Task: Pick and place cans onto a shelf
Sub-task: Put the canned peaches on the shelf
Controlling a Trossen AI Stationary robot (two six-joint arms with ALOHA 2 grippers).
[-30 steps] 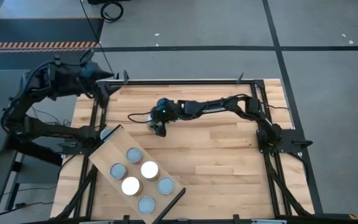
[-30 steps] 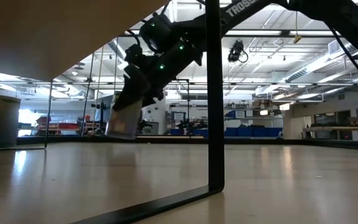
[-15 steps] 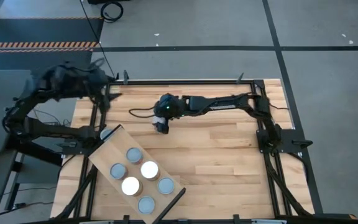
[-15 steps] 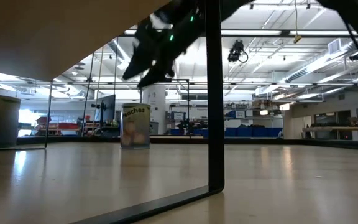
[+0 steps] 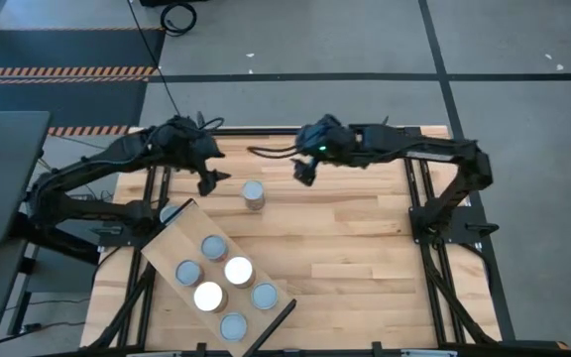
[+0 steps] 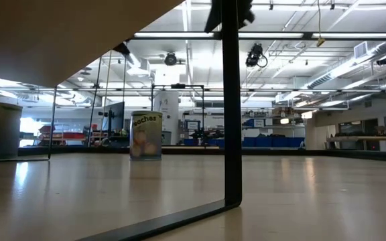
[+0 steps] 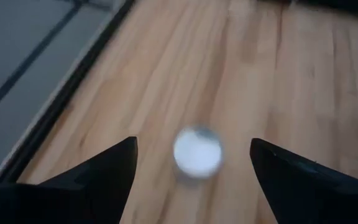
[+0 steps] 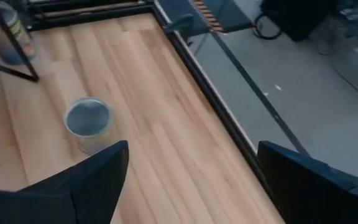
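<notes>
The shelf [image 5: 216, 288] was pale wood on a warmer, striped butcher-block table [image 5: 365, 248]. Its cans [image 5: 214, 247] had grey-blue tops, two bright white. The lone can [image 5: 254, 192] was silver-topped, its label [image 6: 146, 136] yellow-green.

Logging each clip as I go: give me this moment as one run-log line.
lone can: upright on tabletop, unheld | left gripper: open, beside it | right gripper: open, other side | shelf: holds six cans
</notes>
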